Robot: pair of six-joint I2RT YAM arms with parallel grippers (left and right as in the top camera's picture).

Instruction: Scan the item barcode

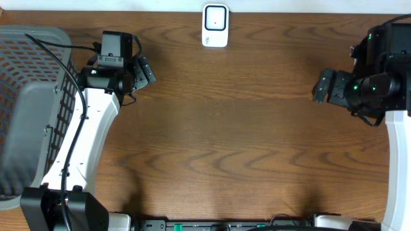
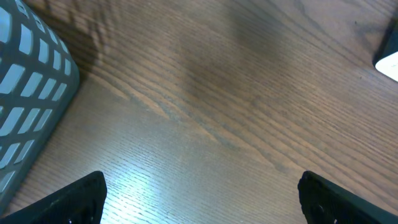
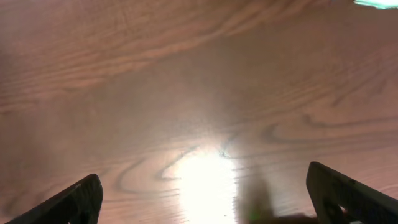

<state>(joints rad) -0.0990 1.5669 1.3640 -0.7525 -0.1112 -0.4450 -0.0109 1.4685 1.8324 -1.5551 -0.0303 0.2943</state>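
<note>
Nearest the arm bases the counter (image 1: 225,147) lies bare, and no item with a barcode shows in any view. If there is one, it may sit in the grey mesh basket (image 1: 61,106) at the left edge, whose inside I cannot make out.

Further out, the left claw (image 1: 144,69) hangs beside the basket with its jaws spread wide and nothing between them; its wrist view shows only wood grain in the gap. Across from it the right claw (image 1: 324,86) is equally wide open and empty, over bare wood.

Farthest away, at the back edge between the two arms, lies the white scanner (image 1: 215,25) — a small flat unit that looks like stiff, smooth plastic. I judge it to be light and somewhat slippery.

How the item itself will handle cannot be judged unseen. A sensible hold would be on faces without the barcode, so that the code stays uncovered.
</note>
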